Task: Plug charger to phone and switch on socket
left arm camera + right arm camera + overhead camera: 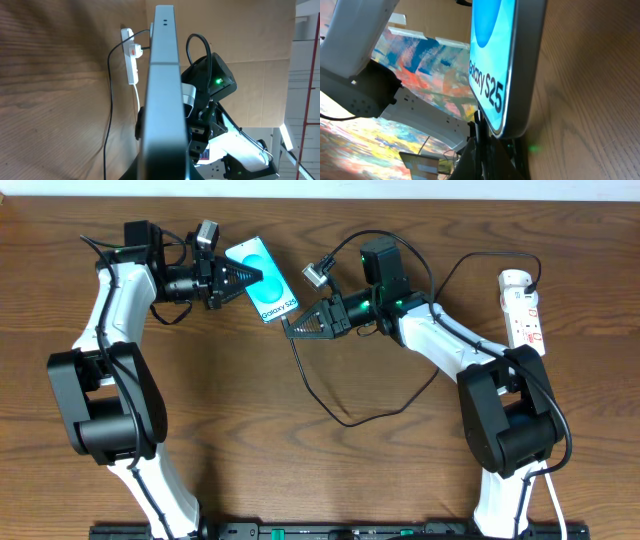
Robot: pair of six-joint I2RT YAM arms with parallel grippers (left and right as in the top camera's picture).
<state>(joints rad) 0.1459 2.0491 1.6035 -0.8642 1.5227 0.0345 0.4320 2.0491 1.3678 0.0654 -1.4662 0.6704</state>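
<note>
You are gripping the phone [266, 292] at its upper end with the left gripper [236, 280], jaws closed on it. That is steadying it and leaving the bottom edge, where the port is, facing the other arm. You are pinching the charger [345, 422] near its tip in the right gripper [298, 326], jaws clamped tight, right at that bottom edge. Whether the tip is entering the port is hidden. The socket [524, 305] is lying well apart on the right, likely the step after plugging
</note>
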